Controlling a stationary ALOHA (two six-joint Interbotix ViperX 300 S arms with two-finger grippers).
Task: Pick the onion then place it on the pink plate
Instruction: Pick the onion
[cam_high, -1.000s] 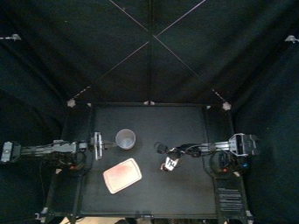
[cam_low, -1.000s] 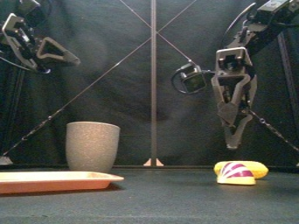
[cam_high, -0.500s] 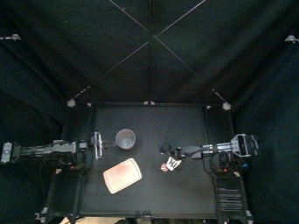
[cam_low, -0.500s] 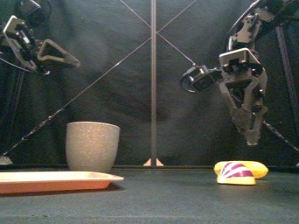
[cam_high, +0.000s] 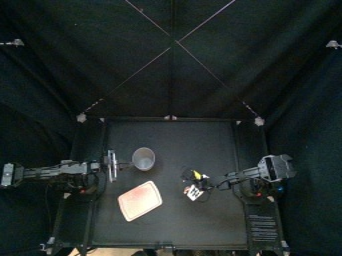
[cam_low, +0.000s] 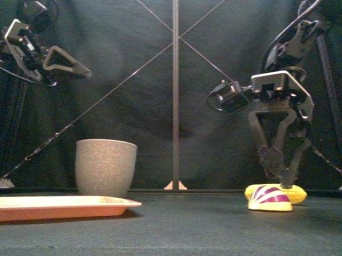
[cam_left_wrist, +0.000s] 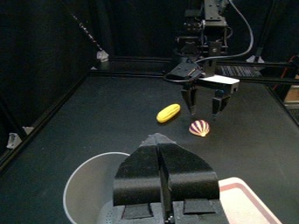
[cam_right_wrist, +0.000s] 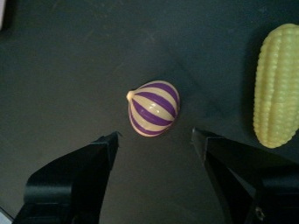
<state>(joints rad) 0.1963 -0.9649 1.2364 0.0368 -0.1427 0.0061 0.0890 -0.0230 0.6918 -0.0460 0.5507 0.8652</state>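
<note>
Within the last second the right gripper (cam_low: 283, 174) has been brought down toward the onion (cam_right_wrist: 153, 109). Its jaws are now seen spread wide, one on each side of the onion, with the tips just above it. Nothing is held between them, and no contact with the onion can be seen. The onion itself has not been moved. In the top view it lies at about 3 o'clock from the pink plate (cam_high: 139, 203), well apart from it, and a yellow corn cob (cam_right_wrist: 277, 83) is just beside it without touching. From this it is judged that the approach is almost finished. The closing on the onion, the lifting and the carrying toward 9 o'clock are not yet done. A small risk is judged that the corn is pushed by the outer jaw.

The left gripper (cam_left_wrist: 163, 149) is kept at rest above the left side, jaws pressed together and empty, over a grey cup (cam_low: 106, 166).

No brand, label or writing can be read on any of the things.
</note>
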